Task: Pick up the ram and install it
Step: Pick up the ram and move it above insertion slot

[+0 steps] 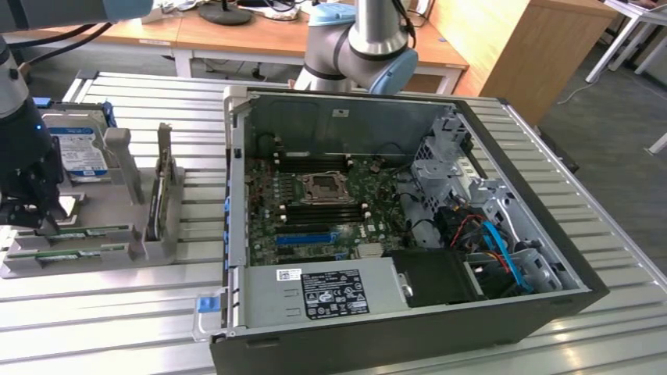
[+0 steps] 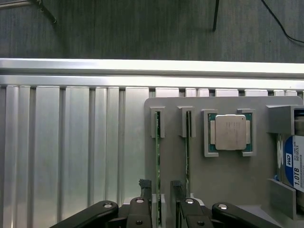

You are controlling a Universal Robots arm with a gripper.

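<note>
closely, tool [image 2: 160, 183] spread astride ram [image 2: 157, 152], processor [image 2: 231, 132] nearby

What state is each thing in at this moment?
gripper: open, fingers either side of one ram stick.
ram stick: on edge in the gray holder, not lifted.
second ram stick: on edge in the next slot.
processor: flat in its nest.
hard drive: seated in the holder.
computer case: side open, board exposed.
</note>
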